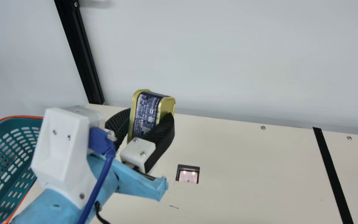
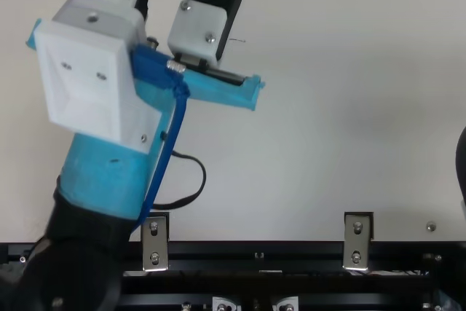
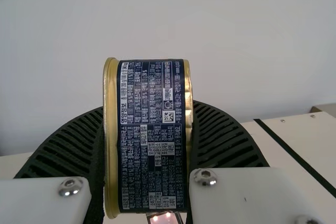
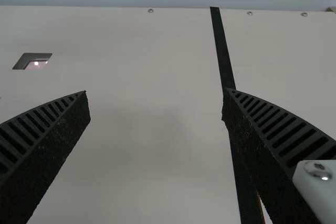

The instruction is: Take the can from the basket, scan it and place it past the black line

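The can [image 1: 148,113] is raised over the worktop [image 1: 244,155], its long axis roughly upright with a slight lean, pinched between both fingers of the left claw [image 1: 149,115]. The scanner [image 1: 188,174] lies to its right and lower, so scanning likely calls for a rightward, downward move by this nearer arm. Farther right runs the black line [image 1: 332,174]; the right claw [image 4: 156,92] is wide and holds nothing.

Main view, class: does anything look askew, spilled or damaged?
One oddity: a short dark mark on the cream table near the scanner; scratch or smudge, I cannot tell. The can tilts, but simply in the grip of the left hand.
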You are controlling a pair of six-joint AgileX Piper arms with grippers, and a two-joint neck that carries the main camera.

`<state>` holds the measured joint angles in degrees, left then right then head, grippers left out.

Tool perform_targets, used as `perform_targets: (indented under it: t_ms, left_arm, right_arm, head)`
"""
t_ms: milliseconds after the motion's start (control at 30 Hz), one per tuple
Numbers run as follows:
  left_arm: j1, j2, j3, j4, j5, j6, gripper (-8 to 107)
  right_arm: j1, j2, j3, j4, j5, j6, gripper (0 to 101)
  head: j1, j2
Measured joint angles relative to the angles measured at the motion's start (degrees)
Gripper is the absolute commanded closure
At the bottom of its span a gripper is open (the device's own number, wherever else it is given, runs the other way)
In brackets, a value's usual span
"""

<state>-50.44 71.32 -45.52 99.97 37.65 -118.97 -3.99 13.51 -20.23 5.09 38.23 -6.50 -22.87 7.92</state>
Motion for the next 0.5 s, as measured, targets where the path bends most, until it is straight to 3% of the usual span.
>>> perform_targets:
  t_ms: [500]
  left_arm:
    - [-3.64,3.04,-3.76,0.06,3.69,-0.79,89]
  right_arm:
    - [0.0,0.0,0.0,0.0,0.0,0.0,0]
  head:
    - [0.0,0.0]
